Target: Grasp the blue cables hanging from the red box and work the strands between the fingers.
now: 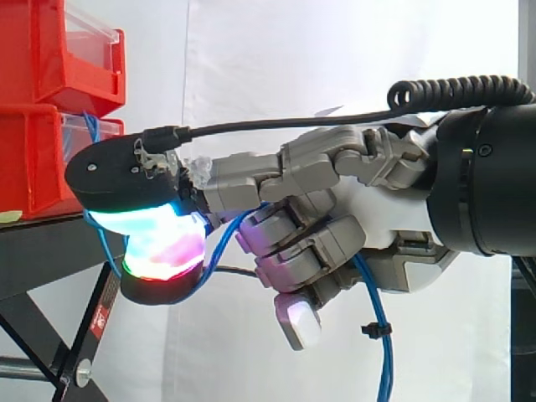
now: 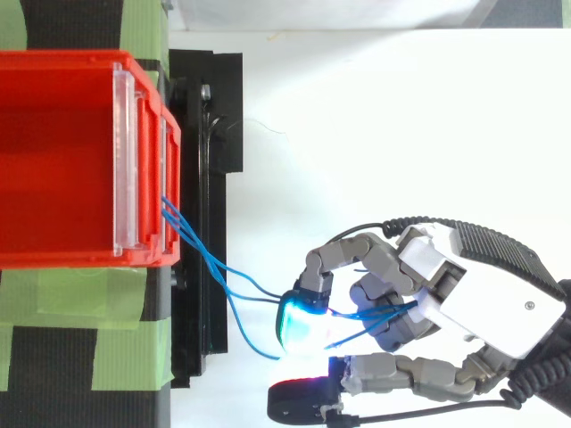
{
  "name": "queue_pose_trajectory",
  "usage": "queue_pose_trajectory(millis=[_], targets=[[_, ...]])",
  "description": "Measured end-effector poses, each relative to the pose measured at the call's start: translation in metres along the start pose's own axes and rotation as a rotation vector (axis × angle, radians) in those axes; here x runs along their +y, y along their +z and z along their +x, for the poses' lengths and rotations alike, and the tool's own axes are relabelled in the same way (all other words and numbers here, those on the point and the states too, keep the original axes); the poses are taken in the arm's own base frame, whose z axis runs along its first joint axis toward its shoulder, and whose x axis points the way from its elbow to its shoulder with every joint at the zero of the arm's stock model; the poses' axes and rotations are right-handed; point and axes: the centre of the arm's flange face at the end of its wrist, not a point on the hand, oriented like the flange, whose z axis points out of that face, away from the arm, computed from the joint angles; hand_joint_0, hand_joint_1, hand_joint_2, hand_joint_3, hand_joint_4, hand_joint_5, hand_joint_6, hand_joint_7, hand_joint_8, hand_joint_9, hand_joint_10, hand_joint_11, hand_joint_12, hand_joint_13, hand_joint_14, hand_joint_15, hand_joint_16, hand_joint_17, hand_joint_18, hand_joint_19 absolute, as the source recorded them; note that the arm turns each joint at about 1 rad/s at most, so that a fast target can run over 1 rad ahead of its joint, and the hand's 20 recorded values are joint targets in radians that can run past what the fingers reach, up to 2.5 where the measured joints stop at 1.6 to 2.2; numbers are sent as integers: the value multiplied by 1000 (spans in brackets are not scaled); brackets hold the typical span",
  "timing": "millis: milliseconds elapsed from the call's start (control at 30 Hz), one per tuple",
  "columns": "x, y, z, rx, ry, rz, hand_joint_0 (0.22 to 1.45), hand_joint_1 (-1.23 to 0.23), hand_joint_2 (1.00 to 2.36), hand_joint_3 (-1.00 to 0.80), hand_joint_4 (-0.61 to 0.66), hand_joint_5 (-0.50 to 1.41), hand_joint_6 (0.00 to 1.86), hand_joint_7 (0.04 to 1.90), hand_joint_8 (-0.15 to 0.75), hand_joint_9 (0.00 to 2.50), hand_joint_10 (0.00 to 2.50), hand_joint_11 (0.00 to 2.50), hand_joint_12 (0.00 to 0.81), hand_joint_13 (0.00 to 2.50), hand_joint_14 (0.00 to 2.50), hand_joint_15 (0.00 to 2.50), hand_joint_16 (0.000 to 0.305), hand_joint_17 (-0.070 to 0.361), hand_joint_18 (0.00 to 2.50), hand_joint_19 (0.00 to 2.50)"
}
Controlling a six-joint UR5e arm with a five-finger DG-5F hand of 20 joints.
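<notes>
Black stand [image 1: 42, 251], white curtain [image 1: 276, 59], hand [image 1: 373, 205] pinching blue cables [image 1: 385, 373]

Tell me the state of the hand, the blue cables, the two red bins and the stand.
hand, shut on the blue cables, pads pinching the strands.
blue cables, run from the lower red bin front through the hand, hang loose below it.
upper red bin, open at the top, nothing seen inside.
lower red bin, under the upper one, cables leaving its front.
black stand, upright, bearing both bins.
</notes>
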Motion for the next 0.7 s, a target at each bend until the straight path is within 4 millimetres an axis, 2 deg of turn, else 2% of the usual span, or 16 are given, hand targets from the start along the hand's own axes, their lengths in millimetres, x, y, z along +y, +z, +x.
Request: queue_pose_trajectory(millis=[700], targets=[[0, 0, 0, 0, -1, 0, 855, -668, 1007, 112, 427, 168, 1183, 1196, 369, 1558, 2500, 2500, 537, 1757, 2500, 1566, 198, 149, 2045, 795]])
